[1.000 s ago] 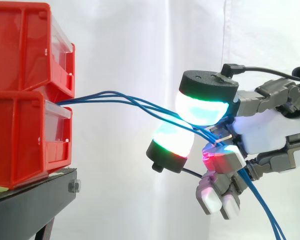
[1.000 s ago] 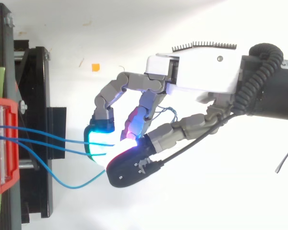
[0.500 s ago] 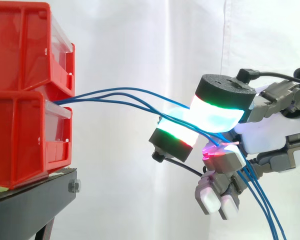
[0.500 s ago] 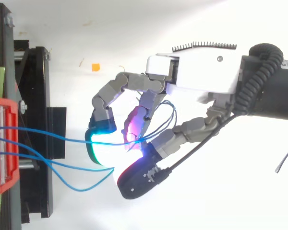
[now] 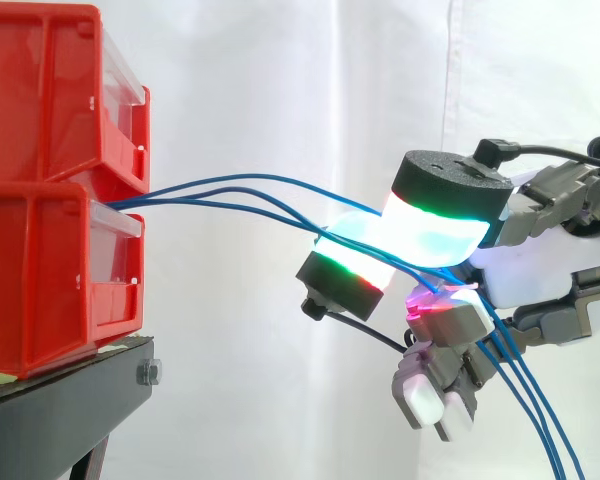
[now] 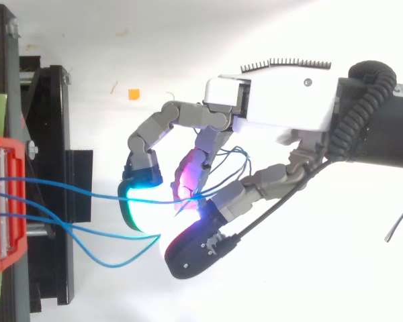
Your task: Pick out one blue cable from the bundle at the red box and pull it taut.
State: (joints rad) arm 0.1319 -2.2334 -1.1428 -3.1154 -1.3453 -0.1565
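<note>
Cables: three blue cables (image 5: 160, 195) come out from between the two red boxes (image 5: 40, 270) on the left. They run through the air to the hand, then hang down at the bottom right of the side view.
Top cable: seen from above, the top cable (image 6: 87, 190) goes almost straight into the fingers. The other two sag and bend off to one side.
Fingers: the fingers (image 5: 345, 275) are curled, and two glowing pads sit close together on the top cable. It looks pinched, but the glow makes it hard to be sure.
Hand: the hand (image 6: 282, 100) is up in the air, well apart from the boxes.
Boxes: one sits on top of the other, on a black stand (image 5: 70, 400).
Behind: a white curtain (image 5: 280, 80).
</note>
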